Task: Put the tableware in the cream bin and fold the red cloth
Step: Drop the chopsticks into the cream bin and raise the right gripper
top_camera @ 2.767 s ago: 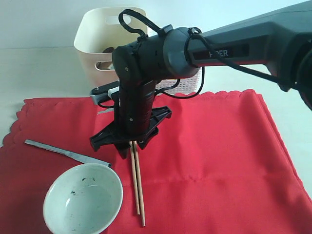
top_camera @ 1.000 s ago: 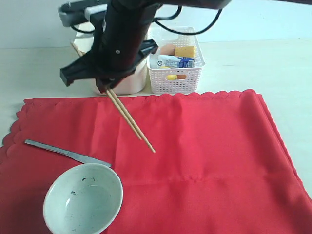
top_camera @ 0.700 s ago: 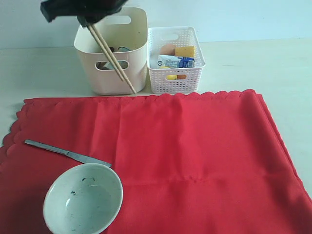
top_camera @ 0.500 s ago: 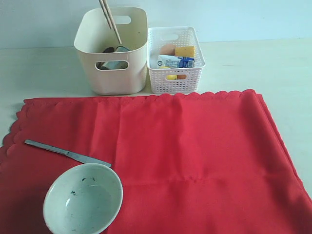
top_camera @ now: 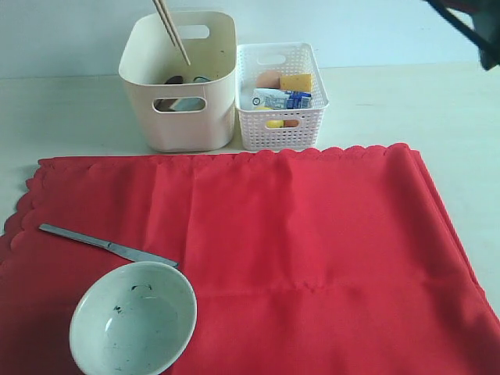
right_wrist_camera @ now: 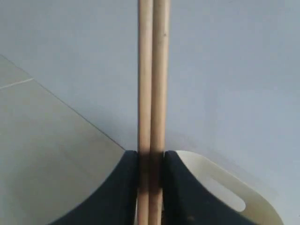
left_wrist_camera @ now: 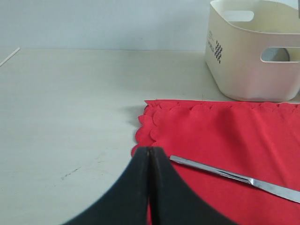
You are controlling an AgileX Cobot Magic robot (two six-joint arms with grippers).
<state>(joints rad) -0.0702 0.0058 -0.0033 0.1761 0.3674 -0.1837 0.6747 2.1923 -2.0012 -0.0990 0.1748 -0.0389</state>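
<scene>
The wooden chopstick pair [top_camera: 172, 31] hangs slanted from the top edge, tips inside the mouth of the cream bin [top_camera: 178, 117]. My right gripper [right_wrist_camera: 151, 154] is shut on the chopstick pair [right_wrist_camera: 152, 70], with the cream bin's rim [right_wrist_camera: 225, 187] behind it; the gripper is above the exterior view. On the red cloth [top_camera: 312, 234] lie the metal knife [top_camera: 109, 246] and the pale speckled bowl [top_camera: 133, 320] at the front left. My left gripper [left_wrist_camera: 149, 150] is shut and empty, low at the cloth's scalloped edge [left_wrist_camera: 150, 122], close to the knife [left_wrist_camera: 234, 177].
A white lattice basket [top_camera: 281, 98] with food items and a milk carton stands right of the cream bin. A dark part of an arm [top_camera: 469, 23] shows at the top right corner. Some tableware shows dimly inside the cream bin.
The right arm lifted the chopstick pair off the cloth, carried it back and up over the cream bin, and left the exterior view. The tips now hang in the bin's mouth.
</scene>
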